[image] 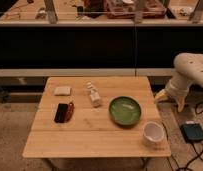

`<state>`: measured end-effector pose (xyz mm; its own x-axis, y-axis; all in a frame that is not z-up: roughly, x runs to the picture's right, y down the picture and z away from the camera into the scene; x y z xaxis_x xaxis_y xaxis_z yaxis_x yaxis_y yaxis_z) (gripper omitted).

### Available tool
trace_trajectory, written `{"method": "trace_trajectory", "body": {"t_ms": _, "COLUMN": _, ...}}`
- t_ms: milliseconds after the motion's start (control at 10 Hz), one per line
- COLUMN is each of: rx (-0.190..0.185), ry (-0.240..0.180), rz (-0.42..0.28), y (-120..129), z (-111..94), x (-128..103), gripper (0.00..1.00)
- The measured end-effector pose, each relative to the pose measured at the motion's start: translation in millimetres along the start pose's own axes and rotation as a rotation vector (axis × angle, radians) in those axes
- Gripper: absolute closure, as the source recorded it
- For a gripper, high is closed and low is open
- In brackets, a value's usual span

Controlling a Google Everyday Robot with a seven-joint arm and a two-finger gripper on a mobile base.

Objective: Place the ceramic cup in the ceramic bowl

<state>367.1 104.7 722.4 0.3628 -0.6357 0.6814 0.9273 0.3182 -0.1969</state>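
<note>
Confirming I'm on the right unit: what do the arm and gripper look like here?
The arm is clad in smooth, rounded cream-white shells, thick and tube-like. Small dark dots but no cables show on it. The gripper at its end looks tan, darker than the shells; it sits just off the right edge of the table.
</note>
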Motion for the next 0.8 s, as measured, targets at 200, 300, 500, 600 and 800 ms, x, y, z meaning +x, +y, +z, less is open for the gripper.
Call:
{"method": "trace_trajectory", "body": {"t_ms": 200, "rx": 0.031, "ry": -0.015, "rz": -0.004, "y": 31, "z": 1, "x": -41, "gripper": 0.26}}
{"method": "trace_trajectory", "body": {"t_ms": 300, "rx": 0.039, "ry": -0.022, "rz": -0.012, "y": 40, "z": 0, "x": -56, "gripper": 0.26}}
{"method": "trace_trajectory", "body": {"t_ms": 500, "rx": 0.06, "ry": -0.002, "rz": -0.055, "y": 41, "z": -2, "x": -85, "gripper": 0.26}}
{"method": "trace_trajectory", "body": {"t_ms": 600, "rx": 0.062, "ry": 0.007, "rz": -0.068, "y": 44, "z": -4, "x": -97, "gripper": 0.26}}
{"method": "trace_trajectory", "body": {"t_ms": 800, "rx": 0.07, "ry": 0.032, "rz": -0.108, "y": 39, "z": -5, "x": -109, "gripper": 0.26}}
